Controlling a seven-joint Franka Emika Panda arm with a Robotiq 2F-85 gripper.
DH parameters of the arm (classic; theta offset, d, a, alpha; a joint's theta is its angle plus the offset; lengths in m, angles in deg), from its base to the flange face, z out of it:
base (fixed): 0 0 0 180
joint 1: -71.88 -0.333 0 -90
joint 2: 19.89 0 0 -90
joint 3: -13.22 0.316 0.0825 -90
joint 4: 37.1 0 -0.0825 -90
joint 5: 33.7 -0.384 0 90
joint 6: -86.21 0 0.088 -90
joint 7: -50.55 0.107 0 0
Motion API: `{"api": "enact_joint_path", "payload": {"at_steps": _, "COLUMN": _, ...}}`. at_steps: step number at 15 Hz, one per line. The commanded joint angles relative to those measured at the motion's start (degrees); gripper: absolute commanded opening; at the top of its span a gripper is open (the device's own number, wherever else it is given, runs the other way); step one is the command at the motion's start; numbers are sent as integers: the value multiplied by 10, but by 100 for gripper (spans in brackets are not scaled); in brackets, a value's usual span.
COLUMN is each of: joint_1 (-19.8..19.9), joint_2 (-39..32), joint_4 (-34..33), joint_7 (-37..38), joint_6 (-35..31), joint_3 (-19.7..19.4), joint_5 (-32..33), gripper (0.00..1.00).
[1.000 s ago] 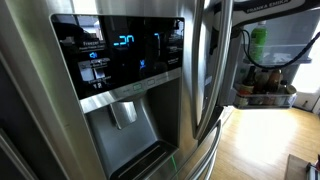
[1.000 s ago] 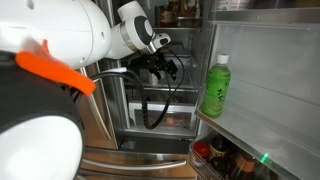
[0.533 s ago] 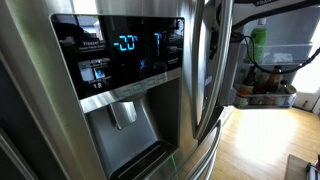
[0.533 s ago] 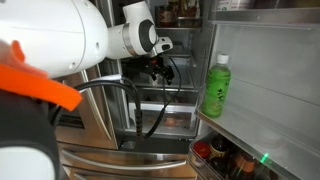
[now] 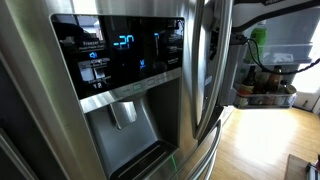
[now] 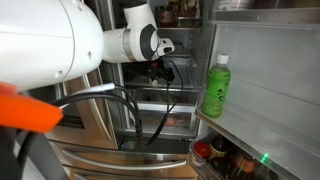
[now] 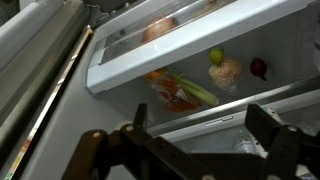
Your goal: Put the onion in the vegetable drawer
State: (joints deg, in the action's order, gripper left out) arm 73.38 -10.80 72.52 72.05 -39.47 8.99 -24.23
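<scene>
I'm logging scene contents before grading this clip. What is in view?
fridge: one, stainless steel, one door shut, one open
dispenser: one, black with a blue display, on the shut door
bottle: one, green, upper shelf of the open door
jars: several, dark, lower door shelf; count unclear
drawer: one, white rim, inside the fridge, in the wrist view
onion: probably one, tan and round, behind the clear front above the rim
carrots and greens: one bunch, orange and green, below the rim
fruit: one, yellow-green, right of the greens
red item: one, dark, far right; too small to identify
cables: at least two, black, hanging from the arm
arm: one, white
gripper: one, black, open, empty
</scene>
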Motion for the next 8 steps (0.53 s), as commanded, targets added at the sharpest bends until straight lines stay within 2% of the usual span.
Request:
{"api": "enact_joint_path", "payload": {"at_steps": 1, "joint_1": 12, "joint_2": 30, "joint_4": 40, "joint_7": -38, "joint_6": -18, "joint_3": 4, "joint_5": -21, "gripper": 100}}
{"api": "enact_joint_path", "payload": {"at_steps": 2, "joint_1": 13, "joint_2": 33, "joint_4": 43, "joint_7": -44, "joint_6": -18, "joint_3": 3, "joint_5": -25, "gripper": 100}}
{"api": "enact_joint_path", "payload": {"at_steps": 3, "joint_1": 16, "joint_2": 11, "joint_4": 12, "joint_7": -22, "joint_6": -3, "joint_3": 11, "joint_5": -7, "gripper": 100}}
{"api": "enact_joint_path", "payload": {"at_steps": 8, "joint_1": 18, "joint_2": 11, "joint_4": 11, "joint_7": -24, "joint_6": -3, "joint_3": 14, "joint_5": -7, "gripper": 100}}
